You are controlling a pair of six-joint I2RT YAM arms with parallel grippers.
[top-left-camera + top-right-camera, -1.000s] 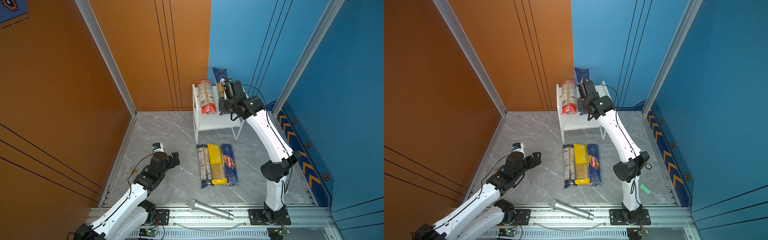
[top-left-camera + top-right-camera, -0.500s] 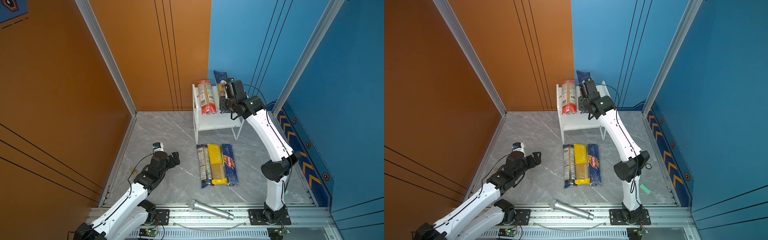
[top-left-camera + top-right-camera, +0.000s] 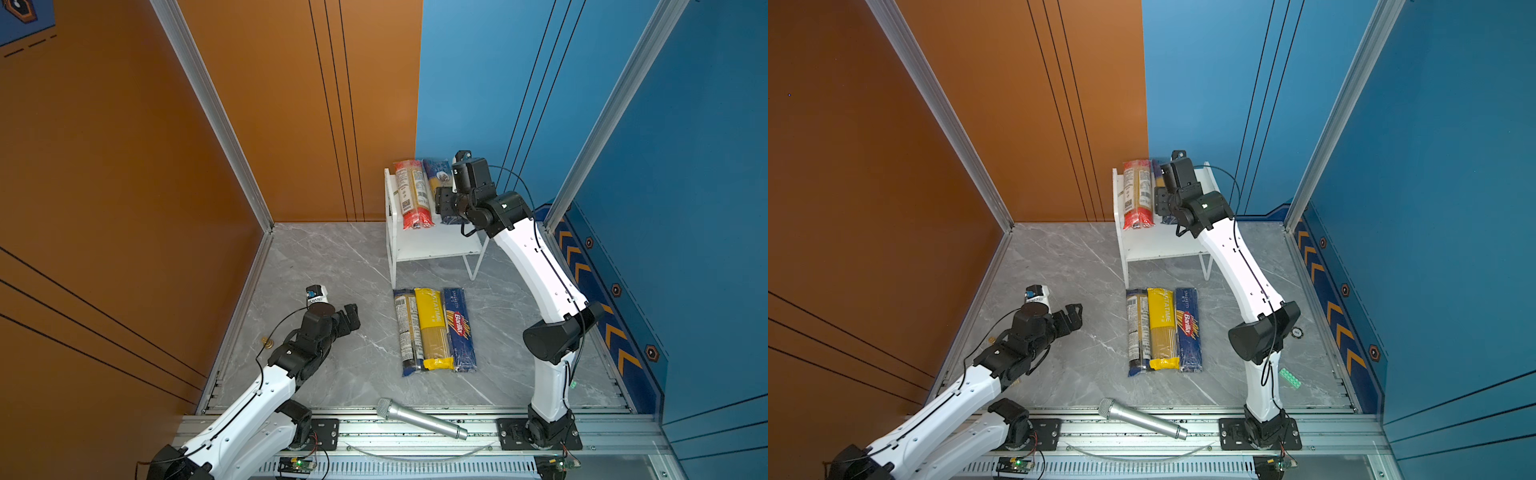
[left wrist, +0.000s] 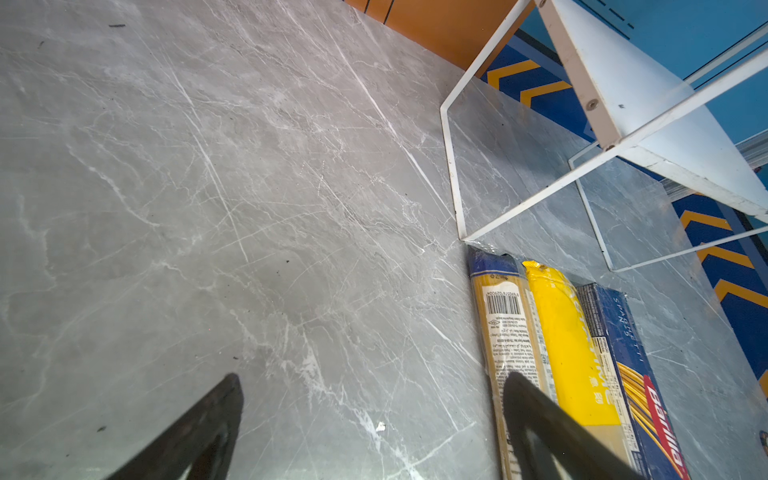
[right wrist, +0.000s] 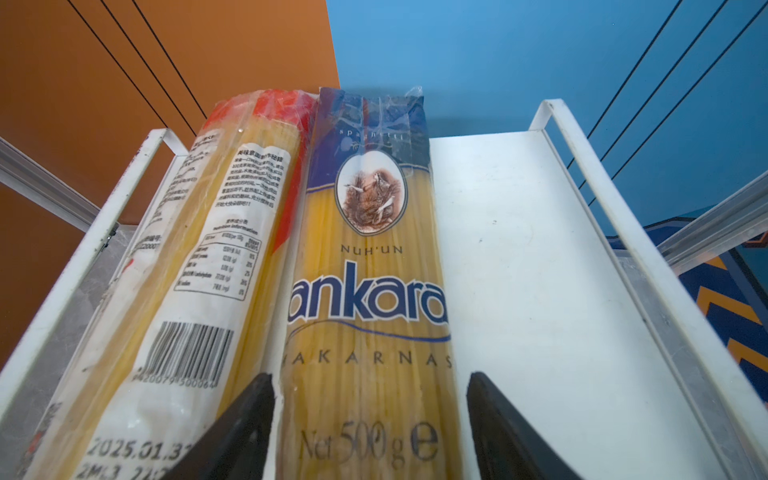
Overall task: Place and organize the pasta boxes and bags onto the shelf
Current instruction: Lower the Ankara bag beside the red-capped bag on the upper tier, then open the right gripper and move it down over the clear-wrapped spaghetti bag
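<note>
White shelf stands at the floor's back edge, dark navy bag, yellow bag and blue Barilla box side by side mid-floor, red-ended clear bag and ankara bag along the top board's left edge, right gripper spread astride the ankara bag, left gripper gaping over the floor.

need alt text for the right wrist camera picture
A yellow and navy "ankara" spaghetti bag lies on the white shelf between the right gripper's open black fingers. A clear red-ended bag lies close beside it; an orange wall and a blue wall stand behind.
</note>
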